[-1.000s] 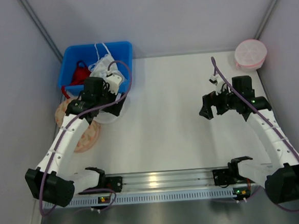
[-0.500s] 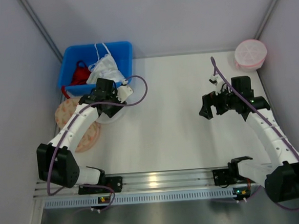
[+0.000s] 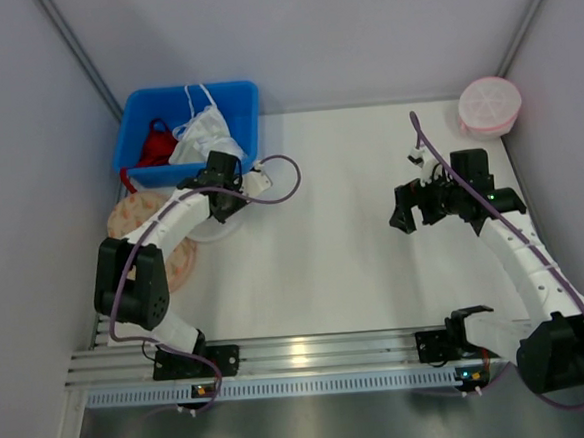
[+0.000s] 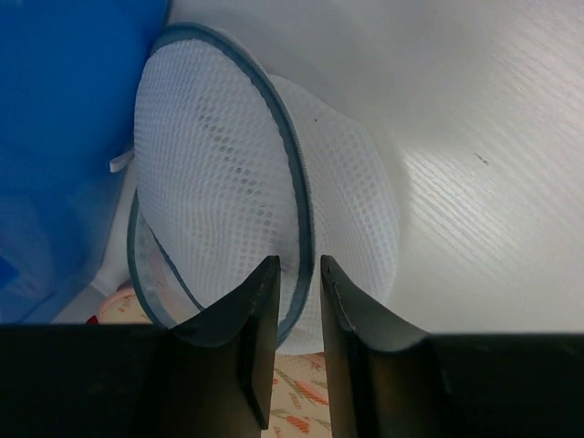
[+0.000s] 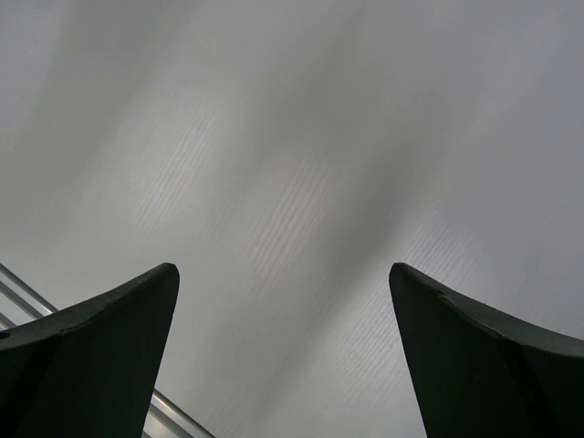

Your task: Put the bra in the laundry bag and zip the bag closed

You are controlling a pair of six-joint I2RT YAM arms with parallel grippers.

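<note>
A: Looking for the bra [image 3: 155, 146], we see it, dark red, in the blue bin [image 3: 238, 97] beside a white garment [image 3: 201, 135]
B: And the laundry bag [image 4: 219, 173]?
A: On the table [image 3: 323, 237], just beside that bin, its edge over a patterned disc [image 3: 132, 218]. Our left gripper [image 4: 298, 265] has its fingers nearly together astride the dark rim; we cannot tell whether they pinch it
B: Our right gripper [image 5: 283, 283]?
A: Spread wide above the table, grasping nothing, well apart from the bag

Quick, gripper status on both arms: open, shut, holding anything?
Left gripper: still closing around the rim of the laundry bag.
Right gripper: open, holding nothing.
</note>
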